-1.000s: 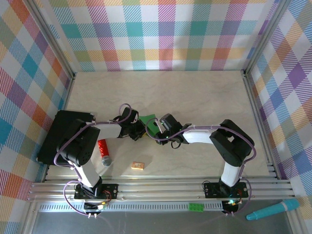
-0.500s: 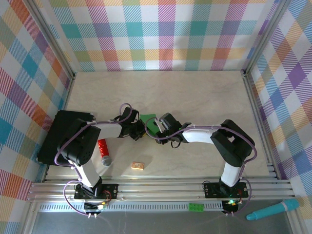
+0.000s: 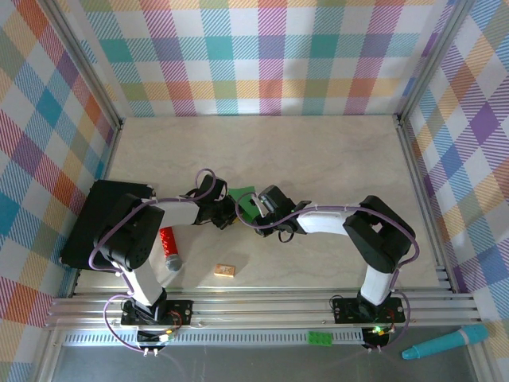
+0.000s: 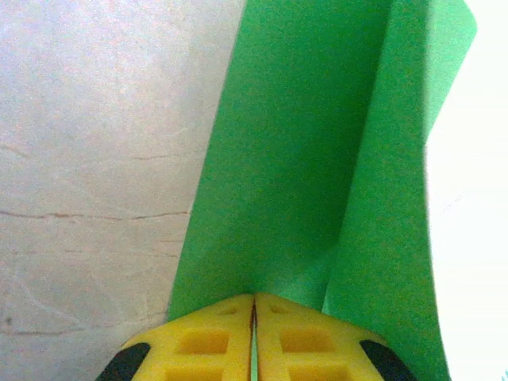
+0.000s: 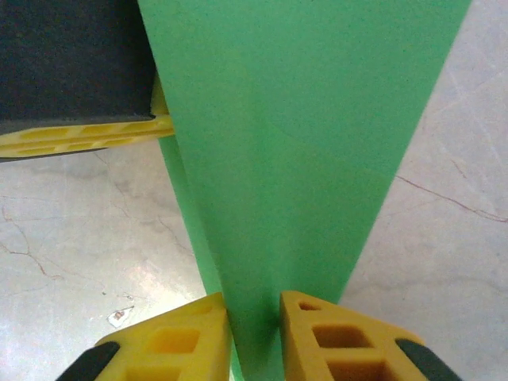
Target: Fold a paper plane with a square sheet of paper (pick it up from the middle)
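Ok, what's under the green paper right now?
Table shows past both edges of the paper, with the left tool shut on it. The patch straight beneath the paper is covered, so anything lying there can't be seen.

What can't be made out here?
- Top external: green paper mostly under the arms; fold shape hidden.
- Left wrist: left hand grips it; right edge lost in glare.
- Right wrist: unclear whether right hand clamps or straddles it.
- Top external: tan item too small to identify.
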`<move>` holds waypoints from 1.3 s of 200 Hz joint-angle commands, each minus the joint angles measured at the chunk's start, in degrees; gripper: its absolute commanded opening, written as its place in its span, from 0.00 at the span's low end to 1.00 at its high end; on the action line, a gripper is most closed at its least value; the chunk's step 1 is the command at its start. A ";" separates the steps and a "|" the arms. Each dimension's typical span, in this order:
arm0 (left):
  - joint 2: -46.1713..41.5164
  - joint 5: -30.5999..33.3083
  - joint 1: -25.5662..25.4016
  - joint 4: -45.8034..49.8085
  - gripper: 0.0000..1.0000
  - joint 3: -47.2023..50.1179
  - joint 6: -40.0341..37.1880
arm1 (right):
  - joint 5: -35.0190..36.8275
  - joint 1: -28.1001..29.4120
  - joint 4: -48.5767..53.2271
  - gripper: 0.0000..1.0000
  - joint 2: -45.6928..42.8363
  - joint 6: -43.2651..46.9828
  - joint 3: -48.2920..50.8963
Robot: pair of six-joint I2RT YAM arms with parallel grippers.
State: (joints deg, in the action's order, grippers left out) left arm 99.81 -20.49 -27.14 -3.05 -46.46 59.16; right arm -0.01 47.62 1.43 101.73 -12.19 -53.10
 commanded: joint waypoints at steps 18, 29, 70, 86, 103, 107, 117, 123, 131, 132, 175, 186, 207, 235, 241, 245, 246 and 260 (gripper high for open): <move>0.54 0.36 -0.81 3.70 0.10 -0.11 -0.09 | -0.12 0.29 1.20 0.19 0.40 -1.00 -1.06; 0.26 0.43 -0.81 3.73 0.10 -0.19 -0.08 | -0.40 0.24 1.02 0.18 0.66 -1.16 -0.87; -0.95 0.88 -0.81 4.36 0.10 -0.34 -0.04 | -1.28 0.20 0.29 0.15 1.04 -2.44 0.15; -1.36 1.06 -0.81 4.46 0.10 -0.30 -0.07 | -1.57 0.20 0.06 0.15 1.09 -2.75 0.54; -1.96 1.20 -0.81 4.59 0.11 -0.30 0.03 | -1.74 0.24 -0.20 0.14 1.27 -2.92 0.83; -2.10 1.24 -0.81 4.58 0.11 -0.22 0.00 | -1.82 0.21 -0.28 0.14 1.33 -2.95 0.97; -2.47 1.40 -0.81 4.80 0.11 -0.17 0.02 | -1.90 0.20 -0.34 0.14 1.32 -3.02 1.15; -2.86 1.55 -0.79 5.04 0.12 -0.25 0.02 | -1.95 0.24 -0.36 0.14 1.36 -3.12 1.24; -3.32 1.89 -0.81 5.36 0.12 -0.30 0.07 | -2.09 0.20 -0.32 0.14 1.37 -3.20 1.29; -3.40 1.92 -0.81 5.44 0.12 -0.30 0.03 | -2.05 0.20 -0.30 0.14 1.37 -3.20 1.31; -6.82 4.55 -0.79 7.29 0.15 0.14 -0.40 | -3.62 -0.23 -1.09 0.14 1.41 -4.12 2.11; -7.50 4.68 -0.81 6.53 0.16 0.78 -0.28 | -4.45 -0.59 -1.51 0.13 1.28 -4.42 2.57; -8.38 3.83 -0.80 3.30 0.16 2.50 0.32 | -6.73 -1.59 -2.86 0.13 1.01 -5.16 3.49; -8.56 0.72 -0.81 -4.10 0.20 5.23 2.08 | -11.04 -3.55 -5.26 0.13 0.84 -6.34 4.94; -8.28 0.04 -0.85 -6.11 0.20 5.69 2.45 | -11.83 -3.95 -5.59 0.13 0.88 -6.49 5.23; -8.11 -0.54 -0.91 -7.25 0.21 6.07 2.72 | -12.35 -4.26 -5.88 0.13 0.84 -6.59 5.41; -7.99 -0.70 -0.91 -7.64 0.21 6.14 2.77 | -12.50 -4.32 -5.99 0.13 0.79 -6.61 5.39; -7.15 -2.21 -1.21 -11.39 0.23 6.94 3.50 | -15.00 -5.51 -7.25 0.13 0.76 -7.32 6.29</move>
State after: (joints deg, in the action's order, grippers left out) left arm 92.38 -19.07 -27.35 -6.15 -41.06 60.66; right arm -9.43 43.77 -5.10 102.32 -17.61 -49.21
